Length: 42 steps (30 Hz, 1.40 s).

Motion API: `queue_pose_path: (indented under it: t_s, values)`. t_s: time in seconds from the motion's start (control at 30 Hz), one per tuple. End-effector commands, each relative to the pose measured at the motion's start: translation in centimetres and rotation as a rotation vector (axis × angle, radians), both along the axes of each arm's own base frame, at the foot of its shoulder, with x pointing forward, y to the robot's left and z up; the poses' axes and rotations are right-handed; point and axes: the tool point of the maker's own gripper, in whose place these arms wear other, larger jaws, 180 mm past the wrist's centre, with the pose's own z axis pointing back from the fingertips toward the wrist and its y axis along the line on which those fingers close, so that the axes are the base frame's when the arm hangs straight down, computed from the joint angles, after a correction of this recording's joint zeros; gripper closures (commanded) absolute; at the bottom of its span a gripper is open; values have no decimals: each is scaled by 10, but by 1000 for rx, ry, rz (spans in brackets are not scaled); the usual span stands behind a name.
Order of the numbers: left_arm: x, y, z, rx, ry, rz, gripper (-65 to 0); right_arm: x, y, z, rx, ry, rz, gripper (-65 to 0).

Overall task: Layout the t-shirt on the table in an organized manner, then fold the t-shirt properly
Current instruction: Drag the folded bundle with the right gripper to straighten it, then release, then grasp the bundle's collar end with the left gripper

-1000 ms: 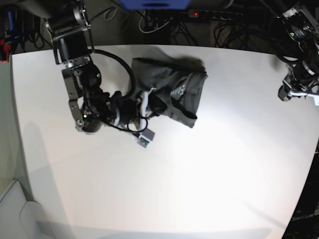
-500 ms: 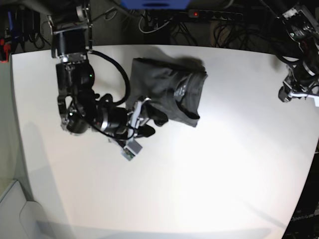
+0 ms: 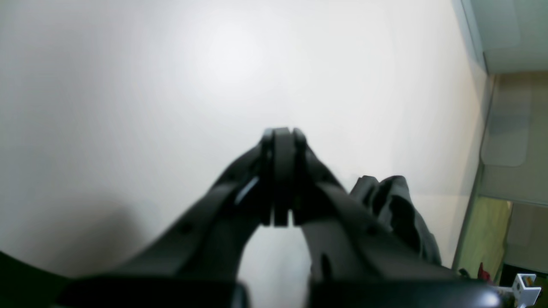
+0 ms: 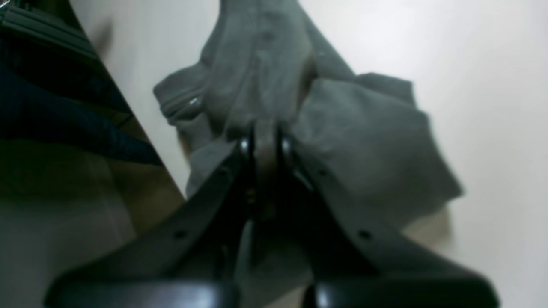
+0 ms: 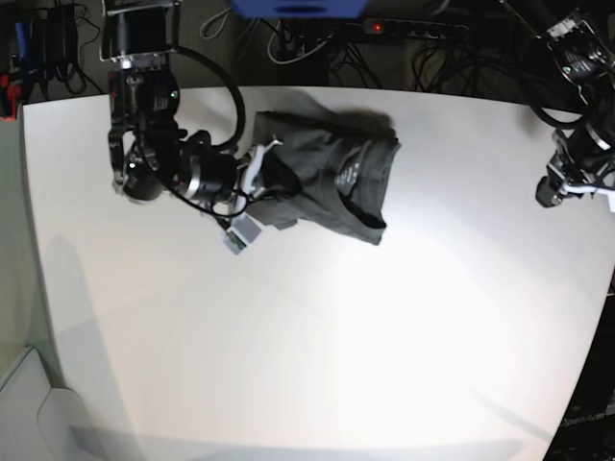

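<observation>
Right claw (image 4: 265, 141) seemingly pinching the crumpled t-shirt (image 5: 332, 173).

Soft matt wrinkled cloth t-shirt (image 5: 332, 178), smooth white table (image 5: 317, 336)

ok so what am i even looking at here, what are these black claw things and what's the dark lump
This is a robot with two arms working over a white table. One picture looks down from above; the other two come from small cameras on each wrist, looking along the claws, which are grippers. The dark lump is a crumpled grey t-shirt lying near the table's far edge, the only thing on it. The right gripper, seen on the left from above, is shut at the shirt's edge with cloth bunched at its tips, apparently pinching a fold. The left gripper is also shut, holds nothing, and sits off at the table's other side, away from the shirt.
</observation>
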Motion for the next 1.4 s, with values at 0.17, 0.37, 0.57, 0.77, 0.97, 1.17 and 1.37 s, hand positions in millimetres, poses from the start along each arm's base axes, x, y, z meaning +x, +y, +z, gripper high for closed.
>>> queue_pose_path:
  t_s: [0.17, 0.37, 0.57, 0.77, 0.97, 1.17, 1.37]
  values:
    - [4, 2, 10, 8, -34, -3, -2, 14, 2, 0, 53, -8, -26, 0]
    - [2, 2, 9, 7, -25, -10, -6, 13, 3, -27, 75, 66, -39, 0]
    - [3, 1, 11, 12, -31, -13, -131, 14, 19, 5, 72, -46, 39, 0]
    - [5, -12, 17, -54, -64, -47, -365, 17, 16, 55, 28, -222, 85, 0]
    - [25, -64, 37, -110, -184, -280, -412, 16, -12, 56, -39, -234, 48, 0]
    - [45, -132, 22, -37, -123, -540, -412, 8, -54, 37, -107, -181, -28, 0]
    - [48, -181, -2, -31, -50, -670, -413, 7, -89, 30, -154, -161, -102, 0]
